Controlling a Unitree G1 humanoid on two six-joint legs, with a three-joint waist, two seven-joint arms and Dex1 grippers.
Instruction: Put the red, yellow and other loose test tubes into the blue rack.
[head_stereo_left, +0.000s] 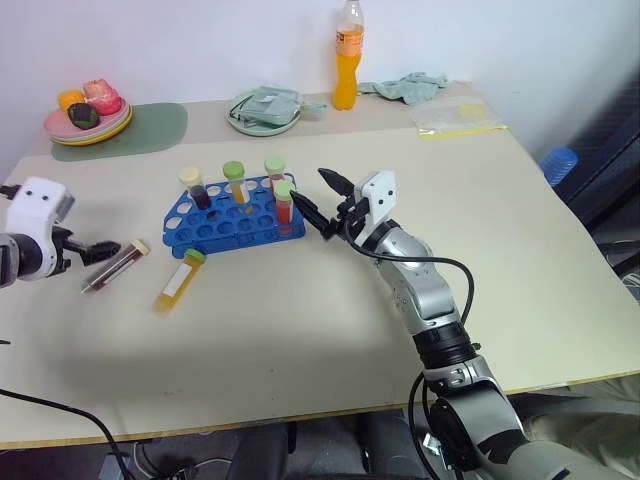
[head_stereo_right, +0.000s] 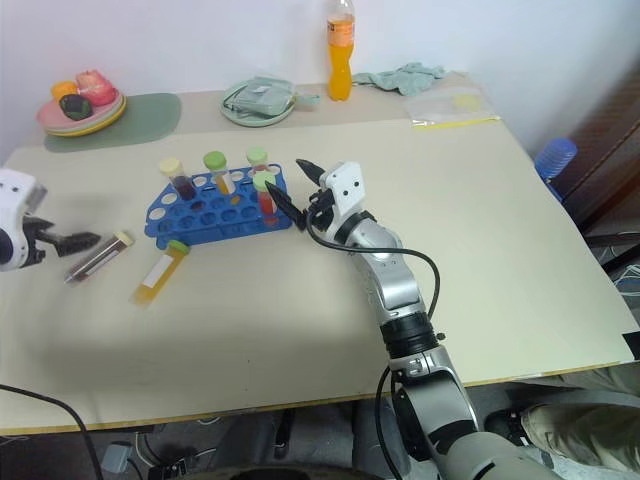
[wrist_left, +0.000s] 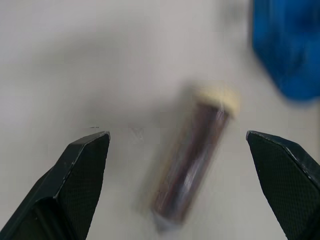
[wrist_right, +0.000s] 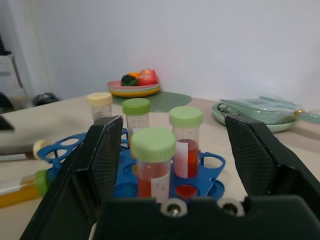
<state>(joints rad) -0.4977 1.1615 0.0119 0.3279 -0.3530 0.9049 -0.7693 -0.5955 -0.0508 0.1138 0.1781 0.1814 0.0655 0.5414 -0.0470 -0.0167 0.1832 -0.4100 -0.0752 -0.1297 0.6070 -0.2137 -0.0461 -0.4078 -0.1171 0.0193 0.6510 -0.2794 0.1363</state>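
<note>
The blue rack (head_stereo_left: 215, 228) stands left of the table's middle with several capped tubes upright in it. One of them, a red tube with a green cap (head_stereo_left: 284, 201), is at the rack's right end. My right gripper (head_stereo_left: 308, 185) hovers open just right of that tube, with nothing between its fingers; the same tube (wrist_right: 152, 167) stands ahead of them. A dark red tube with a cream cap (head_stereo_left: 113, 267) lies loose left of the rack, and a yellow tube with a green cap (head_stereo_left: 177, 281) lies loose in front of the rack's left end. My left gripper (head_stereo_left: 104, 250) is open above the dark tube (wrist_left: 190, 167).
At the back stand a plate of fruit (head_stereo_left: 88, 112) on a green mat, a green dish with a cloth (head_stereo_left: 264, 110), an orange drink bottle (head_stereo_left: 346, 60), a crumpled cloth (head_stereo_left: 408, 86) and a plastic bag (head_stereo_left: 455, 118). The table's right half and front are bare.
</note>
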